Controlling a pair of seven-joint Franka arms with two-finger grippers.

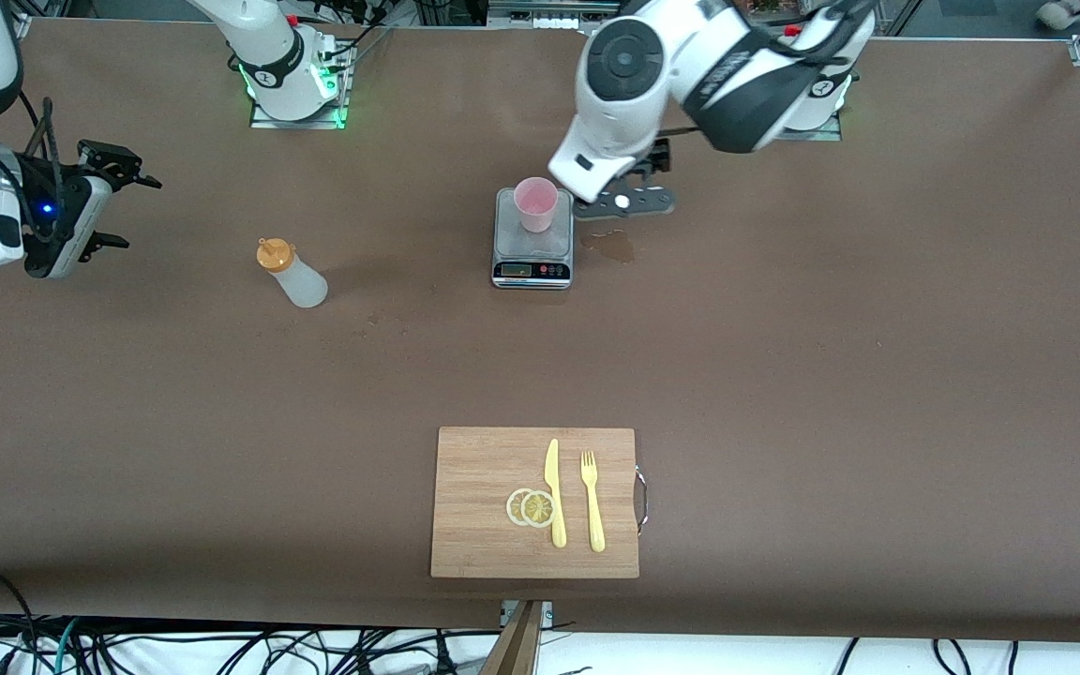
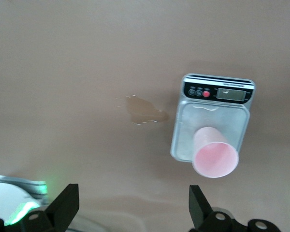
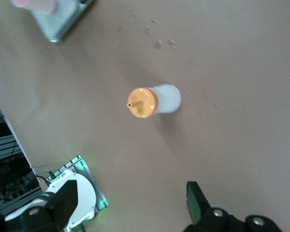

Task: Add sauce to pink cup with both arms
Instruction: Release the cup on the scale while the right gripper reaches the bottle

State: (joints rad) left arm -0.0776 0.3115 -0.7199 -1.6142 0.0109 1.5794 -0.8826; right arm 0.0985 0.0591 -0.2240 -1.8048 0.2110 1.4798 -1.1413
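The pink cup [image 1: 536, 203] stands upright and empty on a grey kitchen scale [image 1: 532, 255]. In the left wrist view the cup [image 2: 215, 157] sits on the scale's plate [image 2: 208, 113]. My left gripper [image 2: 133, 205] hangs open and empty over the table beside the scale, toward the left arm's end. The sauce bottle [image 1: 293, 273], whitish with an orange cap, stands toward the right arm's end, a little nearer the front camera than the scale. My right gripper [image 1: 126, 208] is open and empty, up in the air, apart from the bottle [image 3: 157, 100], which it sees from above.
A wet stain [image 1: 611, 246] lies on the brown table beside the scale. A wooden cutting board [image 1: 484, 469] near the front edge carries a yellow knife [image 1: 554, 492], a fork [image 1: 592, 502] and two lemon slices [image 1: 531, 507]. Both arm bases stand along the back edge.
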